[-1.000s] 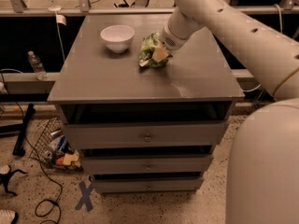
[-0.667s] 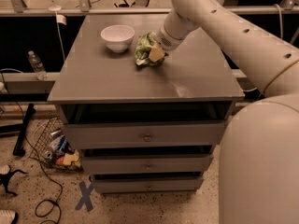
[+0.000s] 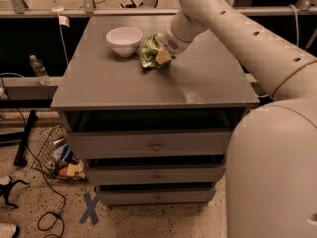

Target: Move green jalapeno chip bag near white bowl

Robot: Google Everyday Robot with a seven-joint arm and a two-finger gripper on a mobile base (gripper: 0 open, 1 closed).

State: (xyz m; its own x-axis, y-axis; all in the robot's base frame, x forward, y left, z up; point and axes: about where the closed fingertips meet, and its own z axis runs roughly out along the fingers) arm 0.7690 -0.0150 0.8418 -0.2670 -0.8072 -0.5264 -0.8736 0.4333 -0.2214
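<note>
The green jalapeno chip bag (image 3: 149, 49) is crumpled on the grey cabinet top (image 3: 148, 83), just right of the white bowl (image 3: 124, 39) and touching its rim. My gripper (image 3: 161, 56) comes in from the upper right and is shut on the bag's right side. A tan finger pad (image 3: 164, 57) presses against the foil. The far finger is hidden behind the bag. The bowl stands upright at the back left of the top.
The cabinet has three drawers (image 3: 156, 145) below its top. A metal rail (image 3: 99, 11) runs behind it. A water bottle (image 3: 37, 68) stands on a ledge at left. A wire basket of items (image 3: 62, 157), cables and a blue tape cross (image 3: 90, 208) are on the floor.
My gripper has moved left and slightly back with the chip bag, bringing it closer to the white bowl. The bowl has not moved.
</note>
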